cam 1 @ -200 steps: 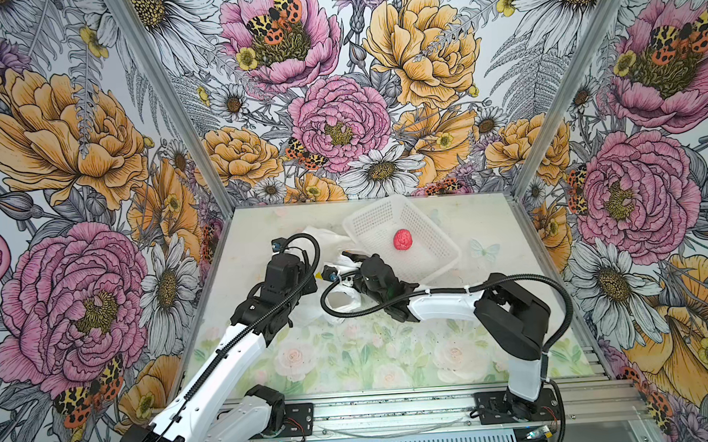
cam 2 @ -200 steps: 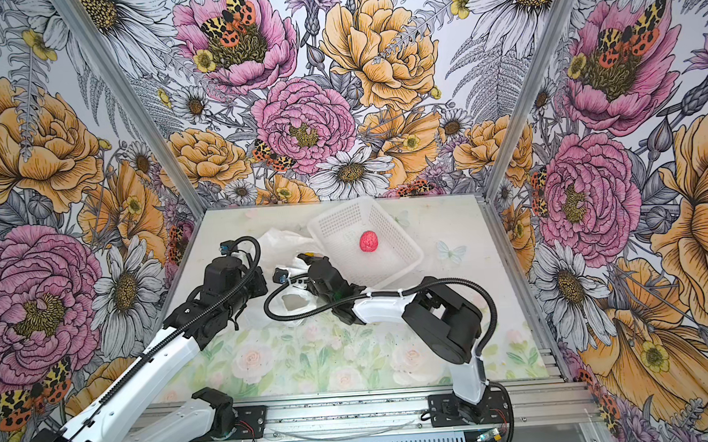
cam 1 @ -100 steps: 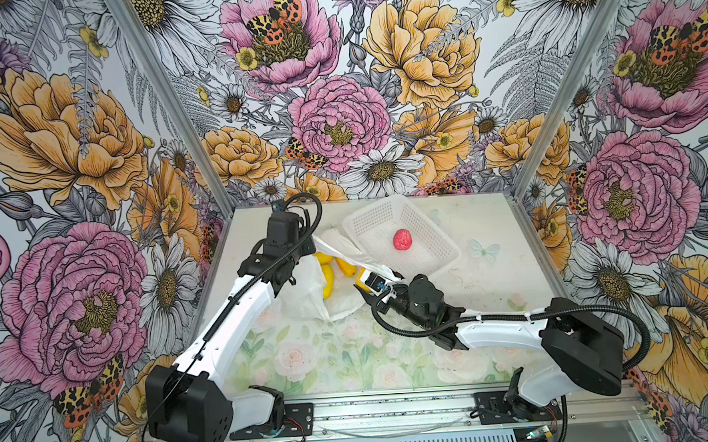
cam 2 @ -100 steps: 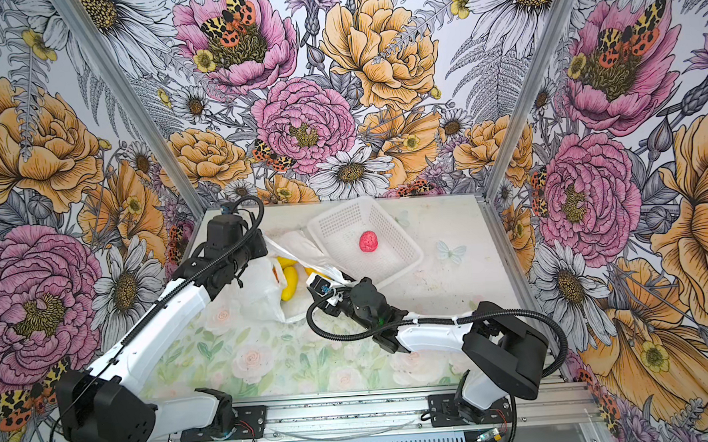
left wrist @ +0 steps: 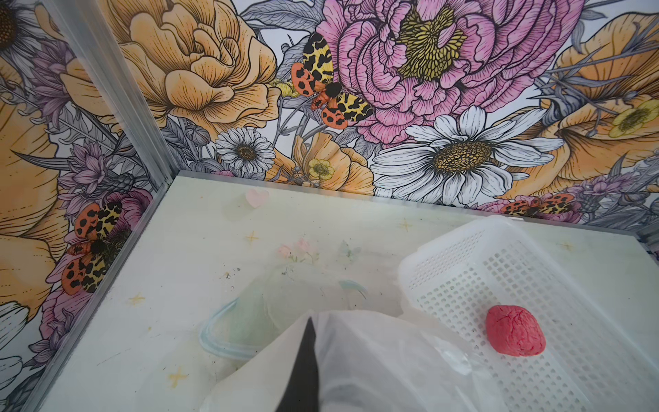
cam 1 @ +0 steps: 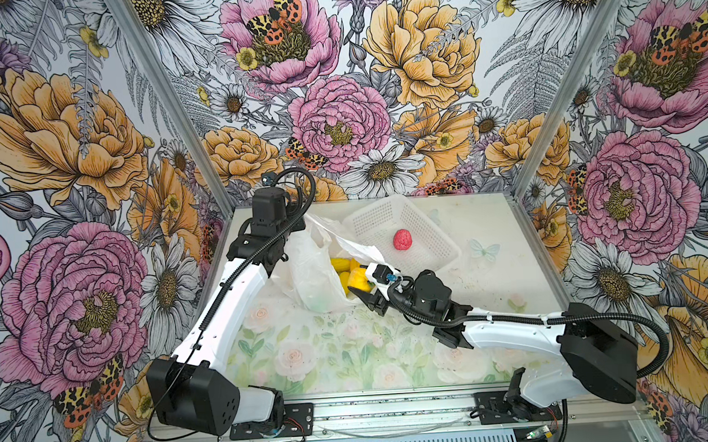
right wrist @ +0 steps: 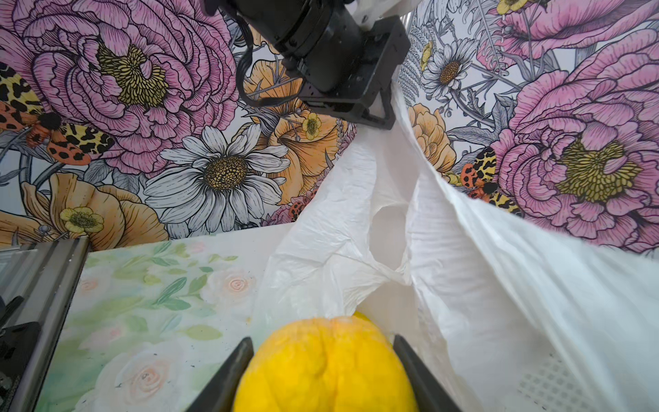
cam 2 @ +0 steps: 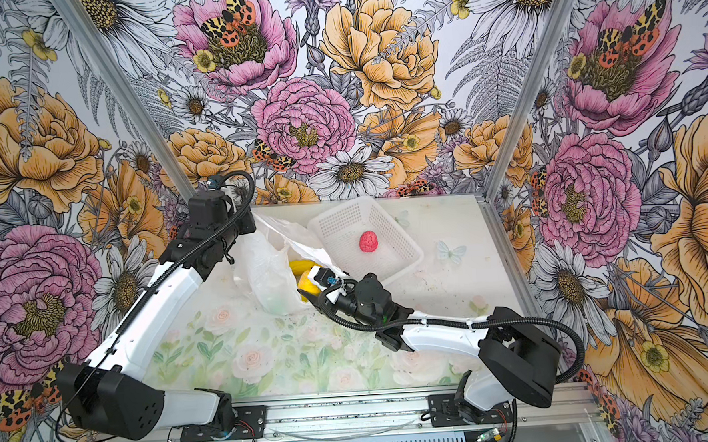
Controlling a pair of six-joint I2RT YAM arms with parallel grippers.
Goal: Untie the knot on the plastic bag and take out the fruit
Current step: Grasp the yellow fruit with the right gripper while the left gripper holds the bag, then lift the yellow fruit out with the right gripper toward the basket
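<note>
The plastic bag [cam 1: 309,270] [cam 2: 263,272] lies at the back left of the table, its mouth open towards the right. My left gripper [cam 1: 298,225] [left wrist: 309,330] is shut on the bag's upper edge and holds it up. Yellow fruit [cam 1: 340,264] [cam 2: 300,265] shows inside the mouth. My right gripper [cam 1: 362,287] [cam 2: 312,285] [right wrist: 322,356] is at the mouth, shut on a yellow-orange fruit [cam 1: 357,278] [right wrist: 324,371], one finger on each side. A pink-red bumpy fruit [cam 1: 402,240] [cam 2: 369,242] [left wrist: 515,335] lies in the white basket. The knot is not in view.
The white lattice basket [cam 1: 385,216] [cam 2: 344,218] [left wrist: 499,271] stands at the back, right beside the bag. Flowered walls close the back and both sides. An aluminium rail [cam 1: 395,407] with both arm bases runs along the front.
My left arm has swung to the back left corner, lifting the bag's edge. My right arm has drawn back towards the front right. The bag's mouth has opened and yellow fruit shows.
</note>
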